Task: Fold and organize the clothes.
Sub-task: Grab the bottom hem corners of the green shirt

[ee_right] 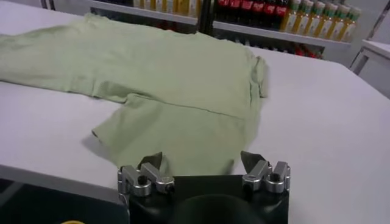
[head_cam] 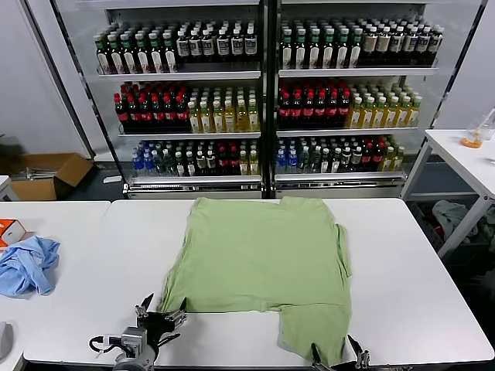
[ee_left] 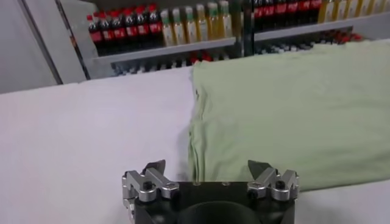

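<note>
The light green shirt (head_cam: 263, 259) lies flat on the white table (head_cam: 402, 294), partly folded, with a flap (head_cam: 313, 332) hanging toward the front edge. Its collar, buttons and printed patch do not show. My left gripper (head_cam: 160, 308) is open and empty at the shirt's front left corner; in the left wrist view (ee_left: 208, 168) the folded edge (ee_left: 194, 146) lies just ahead of it. My right gripper (head_cam: 338, 349) is open and empty at the front edge over the flap; in the right wrist view (ee_right: 202, 161) the green cloth (ee_right: 177, 91) spreads ahead of it.
A light blue cloth (head_cam: 27, 265) and an orange box (head_cam: 9, 230) lie at the far left of the table. A bottle-filled fridge (head_cam: 263, 93) stands behind the table. A second white table (head_cam: 468, 158) stands at the right.
</note>
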